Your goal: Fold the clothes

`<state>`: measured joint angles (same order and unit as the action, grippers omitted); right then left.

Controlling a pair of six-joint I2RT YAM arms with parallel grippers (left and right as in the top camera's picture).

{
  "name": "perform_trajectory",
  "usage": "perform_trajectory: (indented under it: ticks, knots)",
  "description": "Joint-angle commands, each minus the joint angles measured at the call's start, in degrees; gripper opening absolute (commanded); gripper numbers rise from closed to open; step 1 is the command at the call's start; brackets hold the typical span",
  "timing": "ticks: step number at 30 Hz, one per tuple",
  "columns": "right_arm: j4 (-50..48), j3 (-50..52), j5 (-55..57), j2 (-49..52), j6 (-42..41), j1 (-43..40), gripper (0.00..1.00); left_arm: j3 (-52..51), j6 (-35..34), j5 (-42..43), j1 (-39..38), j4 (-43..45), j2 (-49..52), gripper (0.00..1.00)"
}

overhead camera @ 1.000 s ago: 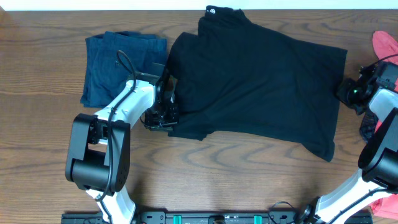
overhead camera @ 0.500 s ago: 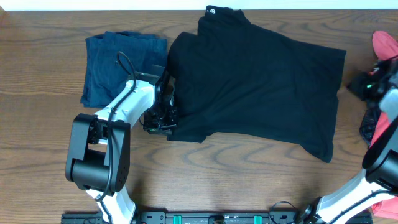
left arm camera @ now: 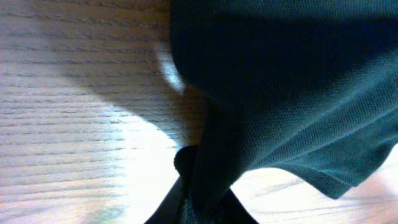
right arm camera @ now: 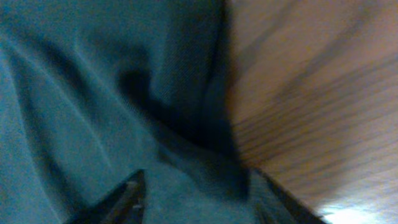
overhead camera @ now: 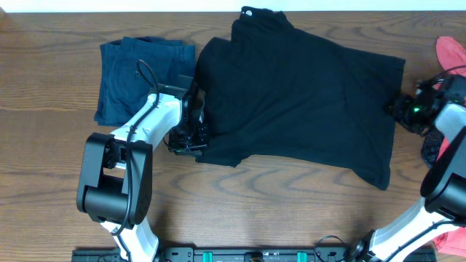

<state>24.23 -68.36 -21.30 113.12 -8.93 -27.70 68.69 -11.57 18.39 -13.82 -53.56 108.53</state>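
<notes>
Nearest me, the wood of the desk (overhead camera: 291,211) shows in front of the black garment (overhead camera: 298,94), which lies spread across the middle with one lower corner pointing my way. At the garment's near left corner the left tool (overhead camera: 188,138) is clamped on a pinch of the cloth (the wrist view shows fabric drawn up between the dark fingers), presumably so that side can be lifted and carried over. At the garment's right edge the right tool (overhead camera: 408,109) hovers with its fingers apart and the cloth's border between them. I judge it is lining up a matching grip, not yet closed. Just beside the garment's left side sit the navy trousers (overhead camera: 138,73), folded and out of the way. Beyond its far right corner a coral-red piece (overhead camera: 451,51) waits. At the garment's far edge sits its small white logo (overhead camera: 247,12).
</notes>
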Motion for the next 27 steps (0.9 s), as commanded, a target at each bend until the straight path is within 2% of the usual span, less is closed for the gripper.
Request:
perform_trajectory:
  ticks: [1, 2, 3, 15, 16, 17, 18, 19, 22, 27]
  knots:
    - [-1.07, 1.11, 4.83, 0.52, 0.59, 1.55, 0.24, -0.15, 1.01, -0.92, 0.0, -0.13, -1.01, 0.13]
    - [-1.81, 1.27, 6.29, 0.52, -0.11, 1.75, 0.1, -0.15, 1.01, -0.92, 0.0, -0.13, -1.01, 0.13]
    - [-2.71, 1.42, 7.32, 0.52, -0.92, 1.79, 0.01, -0.15, 1.01, -0.92, 0.0, -0.13, -1.01, 0.13]
    - [-12.9, 1.29, 5.16, 0.52, -3.48, -0.94, 0.01, -0.15, 1.01, -0.92, 0.0, -1.05, -1.01, 0.13]
    - [-12.85, 1.29, 3.72, 0.5, -3.45, -1.29, 0.08, -0.15, 1.01, -0.92, 0.0, -1.03, -1.01, 0.14]
    - [-12.52, 1.29, 2.23, 0.52, -3.43, -1.62, 0.35, -0.15, 0.98, -0.92, 0.0, -1.01, -1.01, 0.14]
    - [-12.02, 1.29, 1.16, 0.5, -3.41, -1.84, 0.53, -0.15, 1.01, -0.92, 0.0, -0.98, -1.01, 0.14]
    - [-11.54, 1.29, -0.39, 0.5, -3.43, -2.1, 0.61, -0.15, 0.98, -0.92, 0.0, -0.96, -1.01, 0.14]
    - [-9.77, 1.29, -7.06, -0.44, -3.41, -3.61, 0.67, -0.15, 0.98, -0.92, 0.0, -0.87, -1.01, 0.15]
    - [-4.55, 1.29, -14.91, -5.05, -2.58, -7.41, 0.64, -0.15, 0.98, -0.9, 0.0, -0.98, -1.01, 0.17]
